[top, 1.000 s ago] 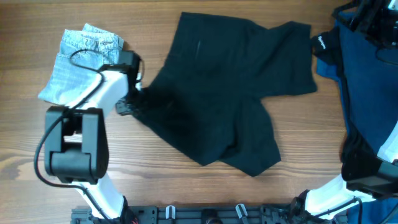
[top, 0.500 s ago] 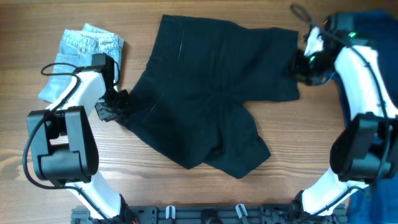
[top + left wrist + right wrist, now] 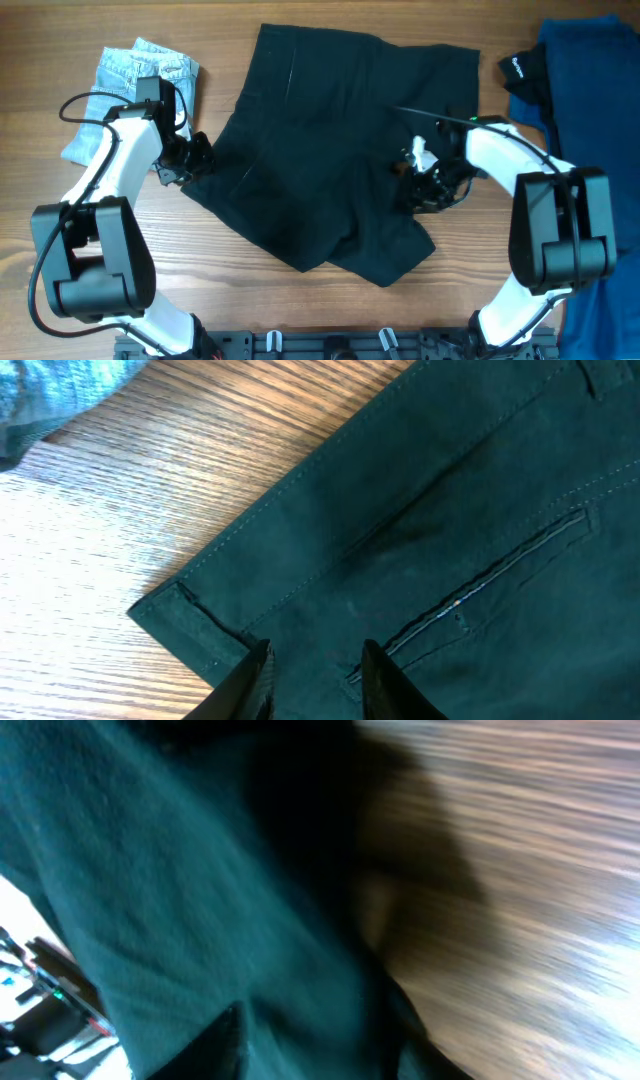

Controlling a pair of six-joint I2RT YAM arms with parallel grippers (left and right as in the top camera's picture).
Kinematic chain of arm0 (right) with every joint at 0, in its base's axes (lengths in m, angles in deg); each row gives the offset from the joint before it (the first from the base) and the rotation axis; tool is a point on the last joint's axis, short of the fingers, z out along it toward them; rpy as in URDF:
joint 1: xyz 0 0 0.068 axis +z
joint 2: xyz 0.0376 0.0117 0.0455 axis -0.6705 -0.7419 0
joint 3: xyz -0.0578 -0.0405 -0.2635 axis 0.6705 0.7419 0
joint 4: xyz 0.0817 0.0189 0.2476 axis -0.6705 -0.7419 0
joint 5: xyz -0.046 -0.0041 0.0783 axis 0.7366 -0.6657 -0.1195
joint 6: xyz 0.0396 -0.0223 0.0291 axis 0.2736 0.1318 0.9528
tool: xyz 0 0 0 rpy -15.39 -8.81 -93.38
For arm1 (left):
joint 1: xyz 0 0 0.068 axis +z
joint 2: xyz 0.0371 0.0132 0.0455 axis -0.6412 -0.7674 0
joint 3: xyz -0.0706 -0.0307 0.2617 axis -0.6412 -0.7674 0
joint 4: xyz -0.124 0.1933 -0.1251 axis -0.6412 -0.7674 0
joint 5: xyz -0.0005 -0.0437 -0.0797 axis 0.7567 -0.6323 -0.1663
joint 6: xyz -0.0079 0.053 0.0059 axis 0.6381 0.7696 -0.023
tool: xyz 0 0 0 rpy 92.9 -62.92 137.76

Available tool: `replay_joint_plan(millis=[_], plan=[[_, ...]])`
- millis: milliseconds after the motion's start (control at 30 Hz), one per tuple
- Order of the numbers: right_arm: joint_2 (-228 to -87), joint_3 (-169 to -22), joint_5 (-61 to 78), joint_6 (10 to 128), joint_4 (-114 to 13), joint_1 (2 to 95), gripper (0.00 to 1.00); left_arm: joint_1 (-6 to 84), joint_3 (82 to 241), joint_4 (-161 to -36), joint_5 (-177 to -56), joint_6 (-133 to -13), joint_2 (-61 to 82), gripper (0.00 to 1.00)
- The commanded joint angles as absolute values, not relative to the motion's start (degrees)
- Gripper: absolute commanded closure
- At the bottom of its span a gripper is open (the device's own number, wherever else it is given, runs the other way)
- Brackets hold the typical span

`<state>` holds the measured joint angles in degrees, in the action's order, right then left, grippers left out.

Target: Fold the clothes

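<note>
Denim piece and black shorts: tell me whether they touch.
Apart. The left wrist view shows a strip of bare wooden table between the denim piece and the corner of the black shorts. The overhead view shows the same gap.

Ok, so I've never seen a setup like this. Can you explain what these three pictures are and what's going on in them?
This is a robot with two white arms, each ending in a two-finger pincer. One picture looks straight down on the wooden table. The other two come from small cameras on each wrist, so they show the cloth close up. In the middle lie black shorts. There is folded light-blue denim at the far left and a dark blue garment along the right edge. The left pincer sits by the shorts' waistband corner, fingers apart over the cloth. The right pincer is at the shorts' right side, but its close-up is too blurred to tell whether it grips.
</note>
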<state>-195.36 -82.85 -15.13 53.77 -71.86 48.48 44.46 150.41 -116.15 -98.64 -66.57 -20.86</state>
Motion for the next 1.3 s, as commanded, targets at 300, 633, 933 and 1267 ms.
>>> replay_joint_plan(millis=[300,633,933,1267], plan=[[-190.4,-110.9,24.1,62.6,-85.1,46.4,0.9,44.5,151.0,-115.0,-99.8,-65.4,-20.4,0.74],[-190.6,-101.3,2.2,55.7,-91.3,46.6,0.44,44.5,151.0,-115.1,-99.8,-65.3,-20.4,0.7],[-190.6,-80.6,-4.7,55.2,-81.4,46.6,0.48,44.5,151.0,-115.1,-99.8,-64.1,-20.4,0.7],[-185.3,-91.4,6.3,63.1,-84.4,46.0,0.96,44.5,151.0,-114.7,-99.8,-64.1,-20.4,0.69]])
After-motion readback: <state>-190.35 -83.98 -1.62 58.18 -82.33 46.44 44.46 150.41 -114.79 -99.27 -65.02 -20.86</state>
